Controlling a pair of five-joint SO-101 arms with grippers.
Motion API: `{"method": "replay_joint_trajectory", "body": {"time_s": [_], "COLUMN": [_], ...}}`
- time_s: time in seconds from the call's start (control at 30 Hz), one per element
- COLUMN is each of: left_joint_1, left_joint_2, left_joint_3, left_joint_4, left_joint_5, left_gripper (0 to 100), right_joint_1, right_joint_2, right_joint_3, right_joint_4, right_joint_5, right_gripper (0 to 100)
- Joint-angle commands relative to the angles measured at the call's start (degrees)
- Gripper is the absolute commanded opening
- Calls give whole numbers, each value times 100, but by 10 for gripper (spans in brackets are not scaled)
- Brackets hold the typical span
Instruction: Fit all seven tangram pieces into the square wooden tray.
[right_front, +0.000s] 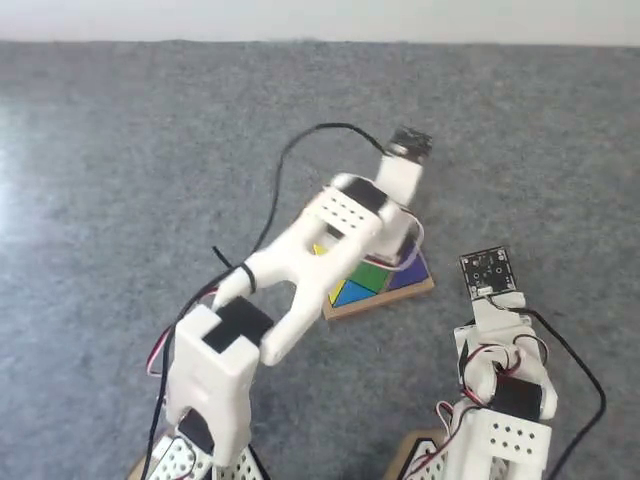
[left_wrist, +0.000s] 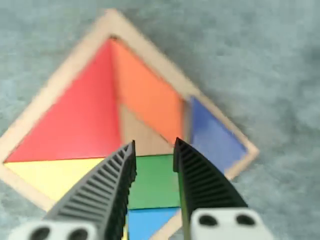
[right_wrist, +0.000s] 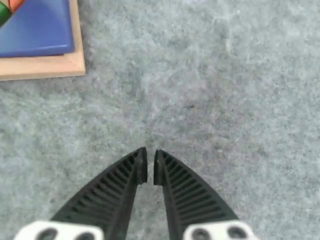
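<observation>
Left wrist view: left gripper (left_wrist: 155, 145) hovers over the tray (left_wrist: 60, 81), jaws apart, empty; middle triangle (left_wrist: 137, 131) looks bare, so fetching a filler seems next.

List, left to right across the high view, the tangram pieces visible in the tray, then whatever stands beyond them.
yellow piece → light blue piece → green piece → dark blue piece → right arm

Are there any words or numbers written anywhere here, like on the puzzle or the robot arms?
None can be read.
The tangram pieces and the wooden tray are plain, without letters or numbers.
The small black board on the right arm may carry tiny marks, too small to read.
The gray table cover is blank.
</observation>
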Motion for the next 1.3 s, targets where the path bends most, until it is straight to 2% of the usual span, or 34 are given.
{"method": "replay_joint_trajectory", "body": {"time_s": [0.0,0.17,0.43,0.6,1.0,1.27], "left_joint_1": [-185,-35,369,352,-26,-97], "left_joint_2": [-79,-132,-88,-79,-79,-316], "left_joint_3": [-57,-84,251,646,681,646], "left_joint_4": [-105,-167,-1204,-1837,-1213,-1169], "left_joint_5": [-18,-18,-457,-677,-782,-782], "left_gripper": [123,123,123,125,123,123], "right_joint_1": [-40,-40,-40,-40,-40,-40], "right_joint_2": [-31,-31,-40,-48,-84,-84], "right_joint_3": [-35,-35,-35,-35,18,18], "right_joint_4": [-4,-4,-4,-4,-4,-4], "right_joint_5": [-44,-44,-44,-44,-18,-26], "right_gripper": [47,47,47,47,47,47]}}
